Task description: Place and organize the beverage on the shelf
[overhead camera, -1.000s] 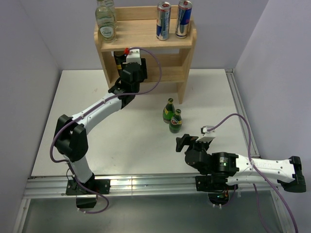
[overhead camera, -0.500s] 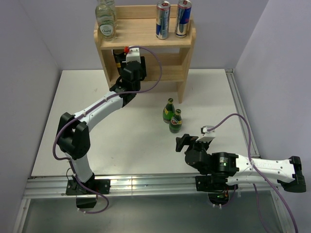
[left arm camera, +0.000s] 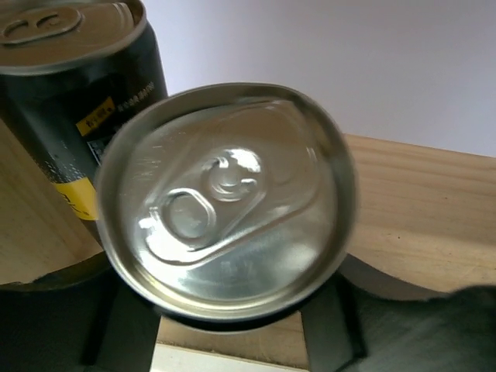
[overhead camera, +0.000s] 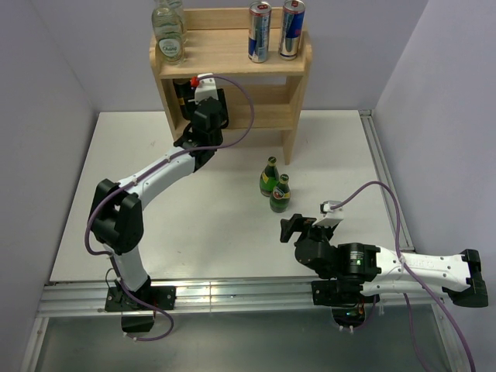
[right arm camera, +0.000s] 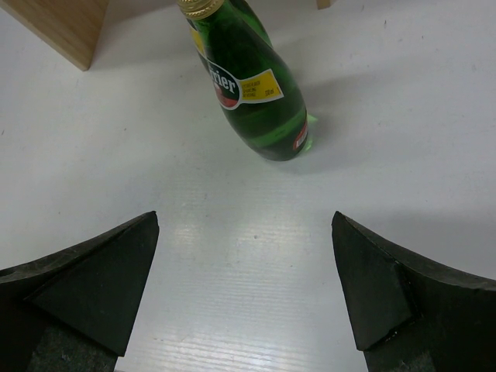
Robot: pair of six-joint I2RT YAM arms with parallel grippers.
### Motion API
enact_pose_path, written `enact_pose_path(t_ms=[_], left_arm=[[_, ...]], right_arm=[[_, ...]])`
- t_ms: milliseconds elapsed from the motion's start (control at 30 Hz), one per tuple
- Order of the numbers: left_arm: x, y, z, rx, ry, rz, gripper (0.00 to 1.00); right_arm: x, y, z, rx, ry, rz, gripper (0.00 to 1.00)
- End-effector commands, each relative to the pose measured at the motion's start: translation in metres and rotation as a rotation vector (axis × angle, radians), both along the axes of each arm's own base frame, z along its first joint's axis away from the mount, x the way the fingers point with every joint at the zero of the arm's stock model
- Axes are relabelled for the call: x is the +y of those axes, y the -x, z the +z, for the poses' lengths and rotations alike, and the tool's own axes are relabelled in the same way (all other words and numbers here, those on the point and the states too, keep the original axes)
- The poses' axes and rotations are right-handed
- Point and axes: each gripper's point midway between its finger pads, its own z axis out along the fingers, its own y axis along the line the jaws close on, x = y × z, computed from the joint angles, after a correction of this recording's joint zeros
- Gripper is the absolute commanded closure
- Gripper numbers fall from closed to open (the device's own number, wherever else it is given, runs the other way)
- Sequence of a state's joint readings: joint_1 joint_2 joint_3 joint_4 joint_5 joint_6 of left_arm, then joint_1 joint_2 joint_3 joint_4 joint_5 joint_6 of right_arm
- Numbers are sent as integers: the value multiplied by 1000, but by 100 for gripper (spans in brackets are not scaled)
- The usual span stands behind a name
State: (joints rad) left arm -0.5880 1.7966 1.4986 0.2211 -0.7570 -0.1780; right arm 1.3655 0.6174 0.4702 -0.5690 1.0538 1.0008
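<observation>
The wooden shelf (overhead camera: 232,58) stands at the back of the table. Two silver-and-blue cans (overhead camera: 271,31) stand on its top tier at the right. My left gripper (overhead camera: 200,97) reaches into the middle tier and is opening around a black can (left arm camera: 225,201), seen from above. A second black-and-gold can (left arm camera: 70,101) stands just left of it, also seen in the top view (overhead camera: 181,93). Two green bottles (overhead camera: 273,186) stand on the table in front of the shelf. My right gripper (overhead camera: 291,229) is open and empty, just short of the nearer green bottle (right arm camera: 252,85).
Two clear glass bottles (overhead camera: 169,35) stand on the shelf's top tier at the left. The shelf's right leg (overhead camera: 290,147) is close to the green bottles. A white wall closes in each side, and a metal rail (overhead camera: 232,294) runs along the near edge.
My left gripper has moved a little farther back and left into the middle tier with the can. The right arm and the green bottles have not moved.
</observation>
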Motion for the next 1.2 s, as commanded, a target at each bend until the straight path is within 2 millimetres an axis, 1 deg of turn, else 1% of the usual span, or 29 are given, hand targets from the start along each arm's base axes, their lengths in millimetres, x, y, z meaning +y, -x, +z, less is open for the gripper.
enact_pose_path(t_ms=[0,33,67,100,133,233,367,633,700,733,767,833,933,967,1000,1033,1067,1100,1133,1167], left_arm=[[24,-10,14,-58,51,53,33],[22,-9,11,-51,51,39,29],[19,-9,11,-49,54,19,21],[17,-8,10,-46,55,9,19],[16,-8,7,-41,55,-3,10],[6,-6,2,-24,58,-64,1],[0,-1,-3,-9,82,-99,1],[-2,13,-15,28,92,-135,1],[-1,18,-12,24,99,-136,1],[-1,22,-18,37,96,-141,1],[-2,26,-12,27,106,-149,1],[-4,35,-12,31,109,-164,1],[-6,47,-20,50,112,-181,1],[-9,53,-13,40,122,-195,1],[-10,59,-20,59,118,-201,1],[-10,63,-21,63,119,-207,1],[-14,71,-15,55,133,-223,1],[-14,77,-24,81,122,-228,1],[-18,88,-17,74,139,-240,1],[-19,94,-21,90,137,-241,1]], right_arm=[[0,-2,4,-20,-24,-18,0],[0,-2,4,-20,-24,-16,0],[0,-2,4,-19,-21,-17,0],[0,-2,3,-18,-22,-16,0],[0,-2,4,-19,-22,-18,0],[0,-2,4,-20,-23,-20,0],[0,-2,3,-19,-19,-20,0],[-1,-2,4,-21,-23,-23,0],[-1,-2,5,-22,-23,-23,0],[-1,-2,5,-22,-23,-25,0],[-1,-2,5,-23,-22,-24,0],[-1,-3,4,-22,-22,-27,0],[-1,-2,4,-22,-20,-27,0],[-1,-3,4,-23,-21,-27,0],[-1,-3,4,-22,-16,-27,0],[-1,-3,4,-22,-16,-25,0],[0,-3,4,-21,-13,-26,0],[0,-3,3,-20,-6,-25,0],[1,-2,3,-19,-2,-20,0],[3,-2,2,-17,11,-9,0]])
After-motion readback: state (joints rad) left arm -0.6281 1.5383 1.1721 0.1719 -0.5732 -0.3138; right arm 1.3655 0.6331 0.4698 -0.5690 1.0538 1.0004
